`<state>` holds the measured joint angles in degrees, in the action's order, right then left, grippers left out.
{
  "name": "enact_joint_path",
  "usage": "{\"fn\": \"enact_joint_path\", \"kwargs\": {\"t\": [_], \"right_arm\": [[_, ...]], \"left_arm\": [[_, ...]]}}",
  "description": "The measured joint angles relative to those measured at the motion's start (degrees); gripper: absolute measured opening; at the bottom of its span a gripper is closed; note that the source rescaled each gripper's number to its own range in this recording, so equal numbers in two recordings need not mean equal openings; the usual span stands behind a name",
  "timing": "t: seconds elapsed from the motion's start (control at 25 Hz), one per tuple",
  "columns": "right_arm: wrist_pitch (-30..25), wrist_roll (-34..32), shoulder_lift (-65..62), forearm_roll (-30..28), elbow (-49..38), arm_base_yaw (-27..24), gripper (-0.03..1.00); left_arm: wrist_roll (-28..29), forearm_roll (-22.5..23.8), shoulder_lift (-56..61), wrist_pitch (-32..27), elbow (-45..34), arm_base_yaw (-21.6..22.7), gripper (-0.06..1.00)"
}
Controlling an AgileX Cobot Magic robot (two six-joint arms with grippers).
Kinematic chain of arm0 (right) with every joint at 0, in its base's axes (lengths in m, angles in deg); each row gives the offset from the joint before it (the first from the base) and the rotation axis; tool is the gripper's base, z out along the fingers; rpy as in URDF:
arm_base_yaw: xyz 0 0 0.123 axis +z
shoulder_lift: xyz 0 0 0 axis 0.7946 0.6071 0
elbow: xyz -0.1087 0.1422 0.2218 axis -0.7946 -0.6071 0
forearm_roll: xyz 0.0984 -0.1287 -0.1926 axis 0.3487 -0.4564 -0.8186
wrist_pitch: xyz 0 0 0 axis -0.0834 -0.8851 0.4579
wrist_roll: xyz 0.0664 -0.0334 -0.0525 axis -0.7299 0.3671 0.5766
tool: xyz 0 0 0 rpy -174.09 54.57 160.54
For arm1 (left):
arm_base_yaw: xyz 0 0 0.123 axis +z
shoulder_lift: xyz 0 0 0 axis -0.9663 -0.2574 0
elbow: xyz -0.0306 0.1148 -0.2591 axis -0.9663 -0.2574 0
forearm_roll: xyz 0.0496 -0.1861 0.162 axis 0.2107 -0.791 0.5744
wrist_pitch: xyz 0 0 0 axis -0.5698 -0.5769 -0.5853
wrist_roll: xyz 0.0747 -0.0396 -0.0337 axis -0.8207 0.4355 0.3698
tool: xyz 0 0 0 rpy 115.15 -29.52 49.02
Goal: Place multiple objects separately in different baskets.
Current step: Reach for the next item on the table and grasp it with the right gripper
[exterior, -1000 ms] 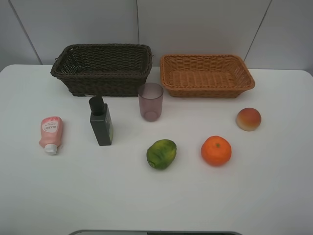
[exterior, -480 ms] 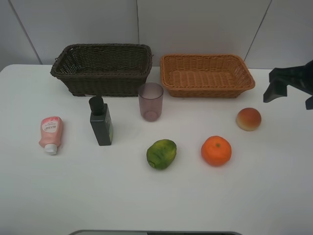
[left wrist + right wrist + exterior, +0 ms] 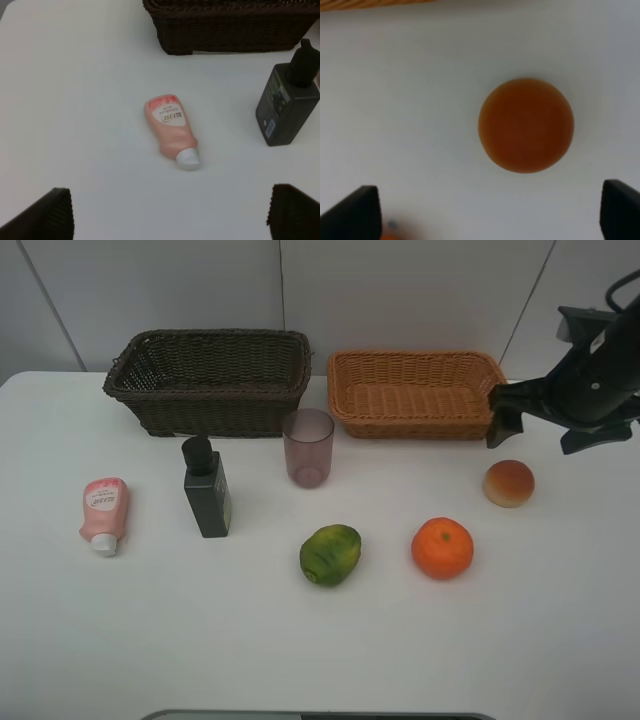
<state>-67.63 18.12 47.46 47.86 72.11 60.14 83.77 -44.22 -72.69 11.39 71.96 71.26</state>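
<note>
Left gripper (image 3: 170, 215): jaws wide, empty, well back from the pink tube (image 3: 104, 513), which lies flat far left of the purple cup (image 3: 307, 447). The tube is soft, so pinch mid-body, not the cap. Pump bottle (image 3: 207, 490) stands just left of the cup: rigid, tippy, grab the body low. Green fruit (image 3: 330, 554) and orange (image 3: 442, 547) sit front-right of the cup. Both are round and will roll, so grip across the widest part. Peach (image 3: 509, 483) is far right of the cup, on the table. Right gripper (image 3: 537, 437) is above it, spread, holding nothing. The wrist view is blurred; the skin is probably smooth, so centre the pinch.

Dark basket (image 3: 210, 412) — rough wicker, cup (image 3: 307, 445) — translucent plastic
</note>
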Motion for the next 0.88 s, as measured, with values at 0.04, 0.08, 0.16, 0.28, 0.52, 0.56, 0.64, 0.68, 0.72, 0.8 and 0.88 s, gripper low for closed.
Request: {"fn": "enact_joint_path", "kwargs": {"t": [0.04,0.08,0.16,0.28,0.52,0.56,0.64,0.68,0.72,0.8,0.88], "right_arm": [[0.00,0.92,1.24,0.06,0.36,0.11,0.90],[0.00,1.82,2.19,0.10,0.61,0.11,0.90],[0.00,2.86,3.98,0.26,1.22,0.12,0.90],[0.46,3.47,5.20,0.32,1.47,0.12,0.90],[1.74,4.19,6.39,-0.61,1.63,0.12,0.90],[1.88,4.85,7.06,-0.66,1.63,0.12,0.90],[2.20,5.68,8.16,-0.66,1.63,0.12,0.90],[2.34,5.86,8.84,-0.60,1.63,0.12,0.90],[2.52,6.08,9.43,-0.60,1.63,0.07,0.90],[2.84,6.23,10.28,-0.36,1.63,-0.53,0.90],[3.08,6.23,10.78,-0.37,1.63,-1.52,0.90]], "left_arm": [[0.00,0.00,0.00,0.00,0.00,0.00,1.00],[0.00,0.00,0.00,0.00,0.00,0.00,1.00],[0.00,0.00,0.00,0.00,0.00,0.00,1.00],[0.00,0.00,0.00,0.00,0.00,0.00,1.00],[0.00,0.00,0.00,0.05,0.00,0.00,1.00],[0.00,0.00,0.00,0.05,0.00,0.00,1.00],[0.00,0.00,0.00,0.05,0.00,0.00,1.00],[0.00,0.00,0.00,0.05,0.00,0.00,1.00],[0.00,0.00,0.00,0.05,0.00,0.00,1.00],[0.00,0.00,0.00,0.05,0.00,0.00,1.00],[0.00,0.00,0.00,0.05,0.00,0.00,1.00]]}}
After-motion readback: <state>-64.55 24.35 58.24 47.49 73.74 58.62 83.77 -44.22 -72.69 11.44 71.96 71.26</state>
